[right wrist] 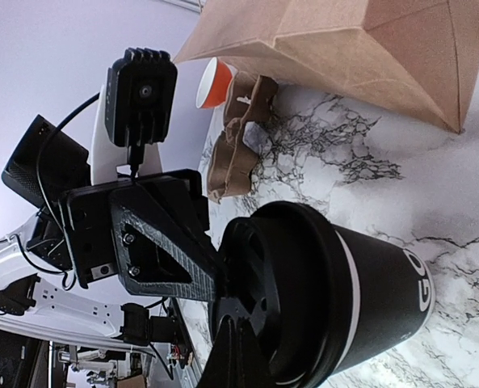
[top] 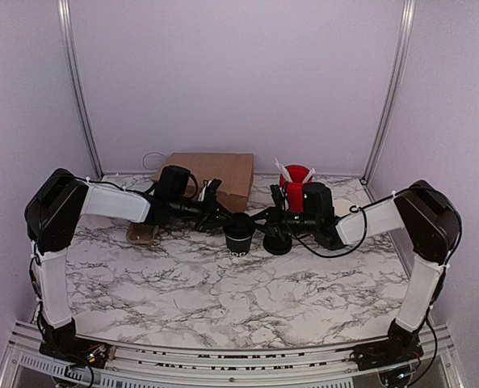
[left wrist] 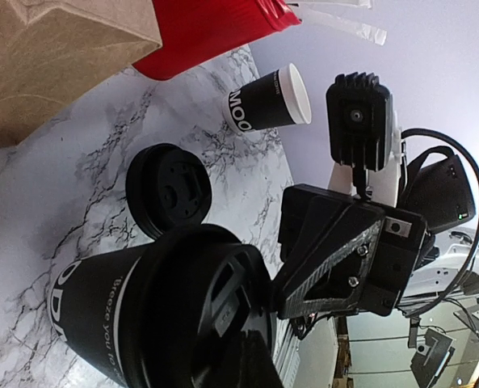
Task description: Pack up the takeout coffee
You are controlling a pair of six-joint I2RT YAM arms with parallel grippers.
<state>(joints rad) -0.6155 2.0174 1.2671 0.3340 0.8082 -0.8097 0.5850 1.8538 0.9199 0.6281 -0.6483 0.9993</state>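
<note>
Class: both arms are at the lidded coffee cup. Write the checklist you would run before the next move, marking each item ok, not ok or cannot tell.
1. Lidded cup upright on the table: ok.
2. Fitted lid seated all round: cannot tell; part of its rim is hidden.
3. Left fingers and right fingers at the lid's rim: ok.
4. Either pair clamped on the lid: cannot tell.
5. Bag open to take the cup: cannot tell.
6. Loose lid apart from the cup: ok, though it lies close beside it.
</note>
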